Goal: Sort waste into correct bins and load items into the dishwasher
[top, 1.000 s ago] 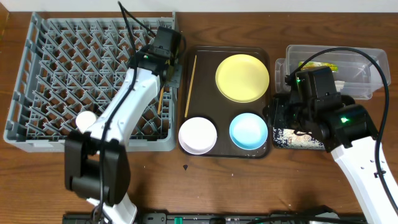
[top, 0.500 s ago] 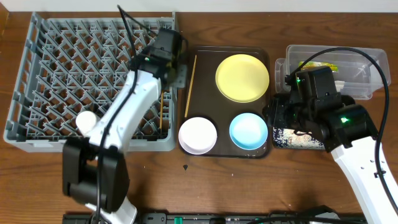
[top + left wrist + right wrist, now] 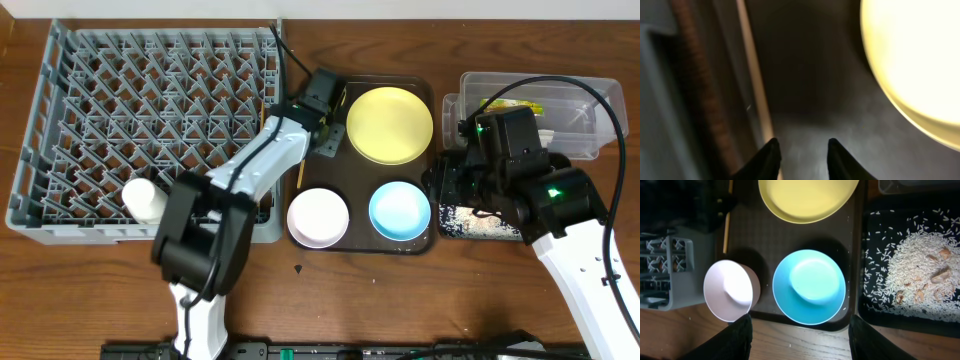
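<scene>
Over the brown tray (image 3: 352,180), the left jaws stand slightly apart and empty, with one chopstick (image 3: 754,75) just beside one tip and the yellow plate (image 3: 390,124) on the other side. The right jaws hang wide apart, holding nothing, above the light blue bowl (image 3: 809,286), next to the black tray (image 3: 880,317) of rice (image 3: 912,265).

The overhead camera looks straight down on the whole brown wooden worktop (image 3: 450,300). The left wrist camera sits very close, blurred, beside the round yellow plate (image 3: 920,65); the right wrist camera looks down from higher. All 3 share that plate.
</scene>
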`<control>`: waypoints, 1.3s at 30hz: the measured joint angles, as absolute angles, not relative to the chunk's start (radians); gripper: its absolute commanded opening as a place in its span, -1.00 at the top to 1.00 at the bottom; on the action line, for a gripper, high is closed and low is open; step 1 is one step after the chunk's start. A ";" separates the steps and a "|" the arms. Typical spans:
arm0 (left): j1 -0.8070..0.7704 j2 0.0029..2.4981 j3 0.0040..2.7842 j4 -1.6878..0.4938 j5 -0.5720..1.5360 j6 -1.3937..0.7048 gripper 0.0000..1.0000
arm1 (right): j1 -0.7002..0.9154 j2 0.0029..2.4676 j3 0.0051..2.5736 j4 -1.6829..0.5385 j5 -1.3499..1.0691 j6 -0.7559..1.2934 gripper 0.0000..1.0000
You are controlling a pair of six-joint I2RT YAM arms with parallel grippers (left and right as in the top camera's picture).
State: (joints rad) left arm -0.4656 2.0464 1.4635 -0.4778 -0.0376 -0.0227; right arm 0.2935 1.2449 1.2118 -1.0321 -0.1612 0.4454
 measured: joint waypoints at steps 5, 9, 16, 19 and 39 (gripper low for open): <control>-0.466 2.111 1.464 -0.432 -0.070 -0.022 0.29 | 0.294 1.245 1.212 -1.032 -0.161 0.445 -0.20; -0.466 2.134 1.464 -0.418 -0.104 -0.022 0.29 | 0.294 1.245 1.212 -1.032 -0.161 0.445 -0.21; -0.466 2.136 1.465 -0.417 -0.130 -0.022 0.29 | 0.294 1.245 1.212 -1.032 -0.161 0.445 -0.21; -0.467 2.136 1.466 -0.420 -0.133 -0.022 0.29 | 0.294 1.245 1.212 -1.032 -0.161 0.445 -0.21; -0.477 2.139 1.469 -0.432 -0.160 -0.022 0.29 | 0.294 1.245 1.212 -1.028 -0.161 0.445 -0.21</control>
